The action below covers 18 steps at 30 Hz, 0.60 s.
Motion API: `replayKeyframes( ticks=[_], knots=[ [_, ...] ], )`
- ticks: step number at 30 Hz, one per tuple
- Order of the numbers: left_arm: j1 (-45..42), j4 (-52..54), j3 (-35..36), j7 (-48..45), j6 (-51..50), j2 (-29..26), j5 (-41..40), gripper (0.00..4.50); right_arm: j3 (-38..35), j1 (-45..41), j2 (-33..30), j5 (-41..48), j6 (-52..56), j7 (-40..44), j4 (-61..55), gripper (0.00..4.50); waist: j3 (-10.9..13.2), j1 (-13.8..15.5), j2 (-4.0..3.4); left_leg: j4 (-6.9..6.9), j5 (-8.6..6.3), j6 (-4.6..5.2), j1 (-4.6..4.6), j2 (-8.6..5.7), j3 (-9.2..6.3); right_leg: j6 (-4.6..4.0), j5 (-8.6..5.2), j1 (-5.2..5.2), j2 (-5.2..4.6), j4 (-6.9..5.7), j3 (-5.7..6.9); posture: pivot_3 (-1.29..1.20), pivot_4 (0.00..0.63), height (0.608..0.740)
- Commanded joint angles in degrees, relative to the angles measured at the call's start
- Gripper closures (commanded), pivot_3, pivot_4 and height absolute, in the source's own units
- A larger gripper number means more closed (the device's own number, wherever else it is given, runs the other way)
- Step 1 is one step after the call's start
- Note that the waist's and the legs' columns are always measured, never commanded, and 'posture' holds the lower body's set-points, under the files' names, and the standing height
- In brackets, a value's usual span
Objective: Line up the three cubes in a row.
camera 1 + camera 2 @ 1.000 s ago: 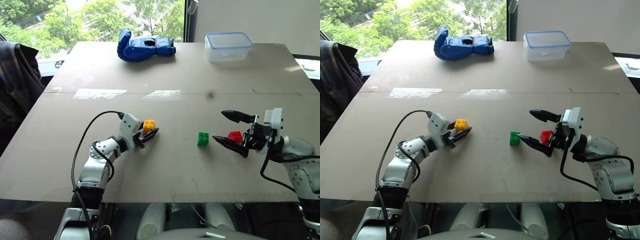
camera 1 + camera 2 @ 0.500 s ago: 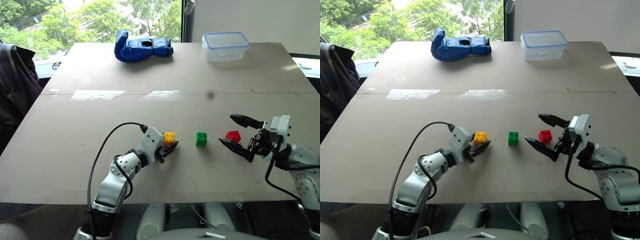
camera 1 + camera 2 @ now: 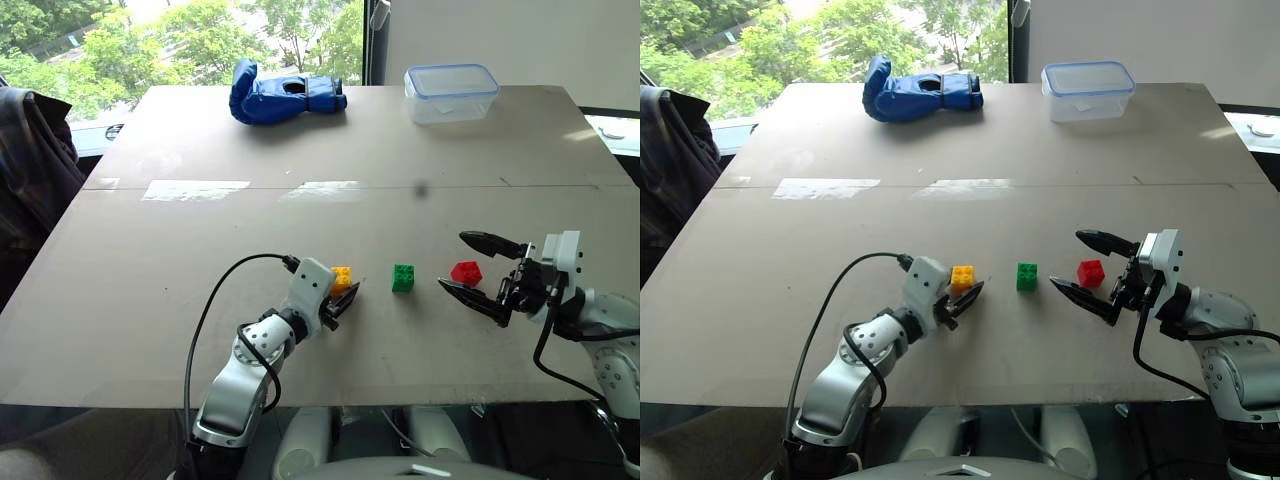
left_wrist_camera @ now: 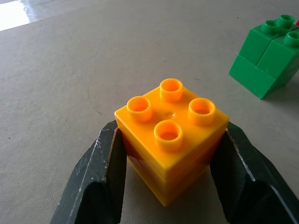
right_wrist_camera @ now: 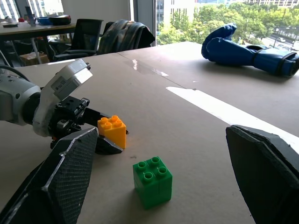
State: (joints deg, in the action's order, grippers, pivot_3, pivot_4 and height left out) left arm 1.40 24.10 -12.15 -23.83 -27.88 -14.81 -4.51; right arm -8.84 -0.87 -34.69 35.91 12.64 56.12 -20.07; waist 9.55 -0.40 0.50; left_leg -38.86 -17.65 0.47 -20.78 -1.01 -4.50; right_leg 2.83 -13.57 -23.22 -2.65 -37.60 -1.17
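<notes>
Three cubes stand in a rough row near the table's front edge: yellow-orange [image 3: 341, 277], green [image 3: 404, 277] and red [image 3: 466, 272]. My left gripper [image 3: 340, 293] is shut on the yellow-orange cube [image 4: 172, 137], one finger [image 4: 105, 163] on each side, and the cube rests on the table a short gap to the left of the green cube [image 4: 264, 60]. My right gripper [image 3: 453, 260] hangs wide open with nothing in it, right by the red cube. Its wrist view looks past the green cube [image 5: 152, 181] to the yellow-orange one [image 5: 112, 130].
A blue boxing glove [image 3: 285, 95] and a clear lidded container [image 3: 453, 92] lie at the far edge of the table [image 3: 300, 150]. A dark jacket [image 3: 30, 160] hangs beside the table on the left. A black cable [image 3: 215, 300] loops from my left arm.
My left gripper has carried the yellow-orange cube rightward, close to the green cube. The right gripper stays open but has drawn back a little from the red cube. The camera view shifted slightly.
</notes>
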Motion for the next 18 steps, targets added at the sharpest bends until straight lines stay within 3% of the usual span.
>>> replayKeyframes(
  ticks=[1, 18],
  knots=[
    [0.92, 0.39, -1.1, -0.2, -0.19, 0.34, -0.8, 2.57, -1.33, 0.36, -1.03, 0.78, -0.18, 0.98, -1.33, 0.0, 0.0, 0.02, 0.0, 0.0, 0.0, 0.0, 0.0, 0.0, 0.0, 0.0, 0.0, 0.0, 0.0, 0.0, 0.0, 0.0, 0.15, 0.74],
    [1.45, -0.93, -0.6, 1.71, 1.63, 0.99, -0.17, 2.57, -2.66, 2.0, -6.12, -2.43, -3.49, 6.34, 1.37, 0.0, 0.0, 0.13, 0.0, 0.0, 0.0, 0.0, 0.01, -0.02, 0.02, 0.0, 0.0, 0.0, 0.0, 0.0, -0.01, 0.0, 0.15, 0.74]
  ],
)
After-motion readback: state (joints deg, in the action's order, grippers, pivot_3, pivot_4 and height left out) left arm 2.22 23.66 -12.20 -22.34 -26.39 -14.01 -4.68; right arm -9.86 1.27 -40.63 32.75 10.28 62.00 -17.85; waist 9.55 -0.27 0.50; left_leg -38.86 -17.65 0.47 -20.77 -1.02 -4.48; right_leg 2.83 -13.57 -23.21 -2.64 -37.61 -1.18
